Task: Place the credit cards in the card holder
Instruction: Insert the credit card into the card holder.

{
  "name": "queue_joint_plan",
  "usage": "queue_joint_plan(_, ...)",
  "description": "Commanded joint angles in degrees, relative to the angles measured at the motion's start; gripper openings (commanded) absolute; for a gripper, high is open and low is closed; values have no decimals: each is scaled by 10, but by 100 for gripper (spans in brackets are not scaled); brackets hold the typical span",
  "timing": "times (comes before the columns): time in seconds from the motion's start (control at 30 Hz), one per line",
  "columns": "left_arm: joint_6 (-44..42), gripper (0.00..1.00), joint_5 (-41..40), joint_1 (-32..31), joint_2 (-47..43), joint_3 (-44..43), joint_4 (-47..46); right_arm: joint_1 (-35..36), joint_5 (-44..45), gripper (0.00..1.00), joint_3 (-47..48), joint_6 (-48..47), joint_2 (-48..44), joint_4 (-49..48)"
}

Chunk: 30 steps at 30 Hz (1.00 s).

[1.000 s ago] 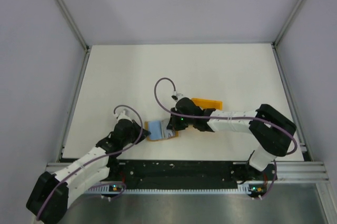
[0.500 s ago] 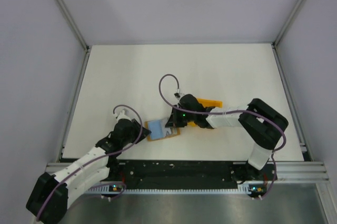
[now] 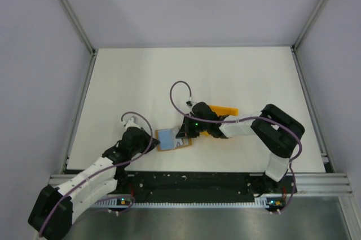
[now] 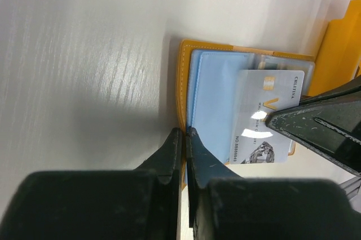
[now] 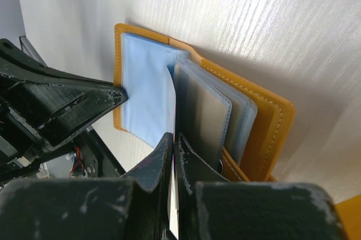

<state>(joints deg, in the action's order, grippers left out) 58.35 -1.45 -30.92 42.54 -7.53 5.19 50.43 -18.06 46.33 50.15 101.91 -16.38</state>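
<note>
Since earlier the right arm (image 3: pixel 242 129) has folded inward. The right tool (image 5: pixel 172 138) is clamped on the grey card (image 4: pixel 265 116), laid over the blue sleeves (image 4: pixel 214 93) of the card holder (image 4: pixel 182 82) on the counter (image 4: pixel 84 54). The left tool (image 4: pixel 185 132) pinches the holder's edge, its fingers almost closed; one card corner is hidden.

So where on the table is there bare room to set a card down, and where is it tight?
Bare: the far half of the table toward the back wall, plus its left strip. Crowded: front centre, where the left gripper pinches the card holder and the right gripper holds the grey card over it, an orange piece behind.
</note>
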Motion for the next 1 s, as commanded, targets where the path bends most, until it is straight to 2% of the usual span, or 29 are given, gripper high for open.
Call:
queue_joint_plan(0.0, -18, 0, -12, -1, 7, -6, 30, -4, 41, 0, 11, -11, -6, 29)
queue_joint_plan(0.13, -24, 0, -6, -2, 8, -4, 19, -4, 38, 0, 26, -11, 19, 21)
queue_joint_plan(0.37, -27, 0, 6, -2, 5, 2, 11, -4, 85, 0, 23, 12, 18, 20)
queue_joint_plan(0.67, -14, 0, 9, -1, 7, 11, -14, 18, 62, 0, 15, 58, 46, 22)
queue_joint_plan(0.97, -10, 0, 10, -1, 8, 13, -21, 49, 41, 0, 47, 36, 77, 62)
